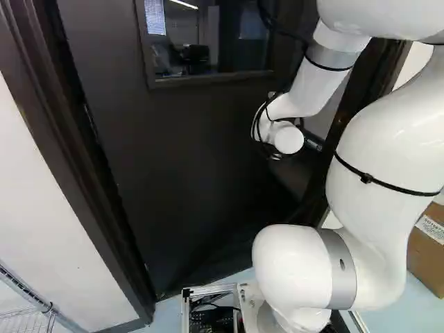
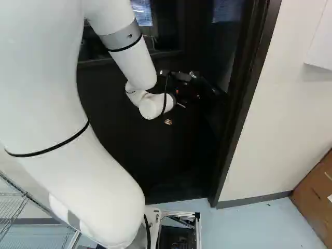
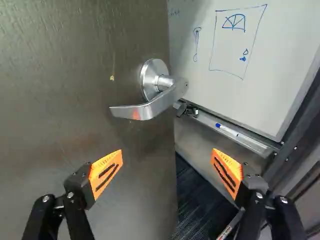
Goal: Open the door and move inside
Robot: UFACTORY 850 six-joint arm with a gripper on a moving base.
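Evidently, the dark door [image 1: 187, 166] stands ajar ahead of the base, within its frame [image 2: 241, 98]; a whiteboard [image 3: 280, 55] and dark flooring [image 3: 195, 200] are seen past its free edge [image 3: 171, 165]. The silver lever handle [image 3: 150, 107], mounted near that edge, is untouched. The gripper [image 3: 167, 155] is spread wide and nothing is held; one orange pad [image 3: 106, 172] is placed before the door's face, the other before the opening.

The door is judged to be heavy and rigid but free to turn on its hinges, perhaps against a closer, so that slow, steady pressure is called for rather than a knock. As the latch appears clear of the frame, the lever need not be turned. Pressure is best applied to the flat face beside the free edge, below the lever, where leverage is greatest. Should a grip be wanted, the lever is best taken across its straight outer part; its smooth metal is likely to slip and its spring to resist. Fingers are to be kept out of the gap, where they could be pinched.
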